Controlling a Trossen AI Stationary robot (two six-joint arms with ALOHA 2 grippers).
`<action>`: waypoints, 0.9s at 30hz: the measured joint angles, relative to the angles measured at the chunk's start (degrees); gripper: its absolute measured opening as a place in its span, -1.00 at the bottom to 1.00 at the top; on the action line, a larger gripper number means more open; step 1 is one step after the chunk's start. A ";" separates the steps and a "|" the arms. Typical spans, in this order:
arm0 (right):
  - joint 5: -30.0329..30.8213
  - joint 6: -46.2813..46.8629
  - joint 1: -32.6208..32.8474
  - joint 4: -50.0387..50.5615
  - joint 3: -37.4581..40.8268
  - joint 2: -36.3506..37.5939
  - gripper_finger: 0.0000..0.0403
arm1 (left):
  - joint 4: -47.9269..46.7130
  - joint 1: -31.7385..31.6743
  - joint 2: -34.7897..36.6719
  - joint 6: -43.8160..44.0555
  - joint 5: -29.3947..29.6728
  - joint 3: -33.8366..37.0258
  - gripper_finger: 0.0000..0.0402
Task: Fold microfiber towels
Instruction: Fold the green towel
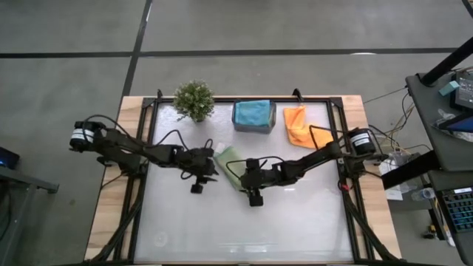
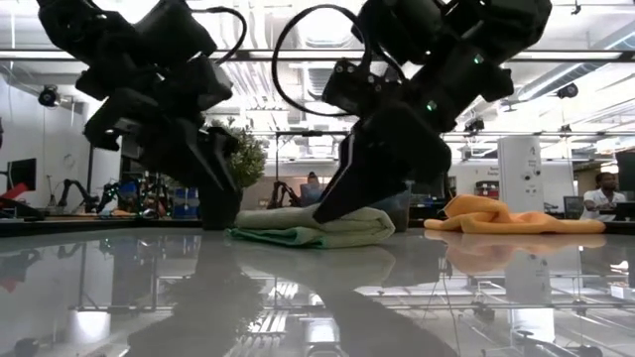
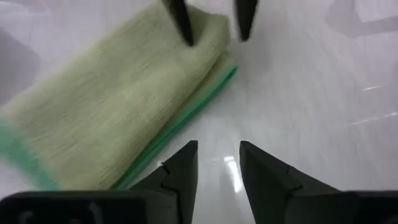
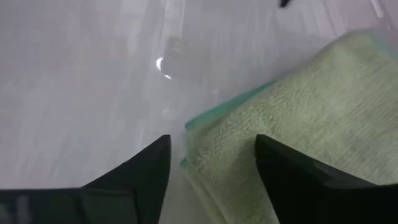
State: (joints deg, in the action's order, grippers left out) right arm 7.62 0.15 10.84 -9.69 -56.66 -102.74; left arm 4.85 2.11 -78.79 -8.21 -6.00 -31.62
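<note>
A folded light green microfiber towel (image 1: 228,157) with a darker green hem lies flat on the white table (image 1: 295,222), near its middle. My left gripper (image 1: 213,167) stands just to the towel's left, open, with only bare table between its fingers (image 3: 217,163). My right gripper (image 1: 236,176) slants down from the right over the towel's near corner (image 4: 211,146), open, with one finger on each side of that corner. An orange towel (image 1: 298,124) lies crumpled at the far right. A teal-blue towel (image 1: 252,112) sits in the grey bin. My right gripper has the towel's near corner (image 4: 205,140) between its open fingers, slanting down from the table's right. One finger (image 4: 292,174) lies over the cloth and the other (image 4: 146,168) over bare table. Whether either finger touches the towel I cannot tell.
A small potted plant (image 1: 194,100) stands at the far left. The grey bin (image 1: 253,127) sits at the far middle. The table's near half is bare white surface (image 1: 244,229). The two grippers are close together at the green towel.
</note>
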 joint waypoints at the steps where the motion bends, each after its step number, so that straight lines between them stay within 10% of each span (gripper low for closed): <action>1: 0.03 0.08 -0.11 -0.12 0.01 -0.27 0.05 | 0.63 0.68 -0.41 0.86 -0.13 -0.02 -0.50; 16: 3.10 -0.90 -0.35 0.39 0.18 -0.48 -0.88 | 26.03 6.36 -19.44 7.75 8.09 -0.66 -0.81; 27: 3.00 4.78 0.19 0.47 -3.05 -0.48 -0.94 | 32.88 6.40 -25.79 10.95 11.84 -2.35 -0.95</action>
State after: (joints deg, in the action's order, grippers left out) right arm 10.62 4.93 11.04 -9.23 -59.70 -103.22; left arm 37.73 8.51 -104.57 2.74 5.84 -33.97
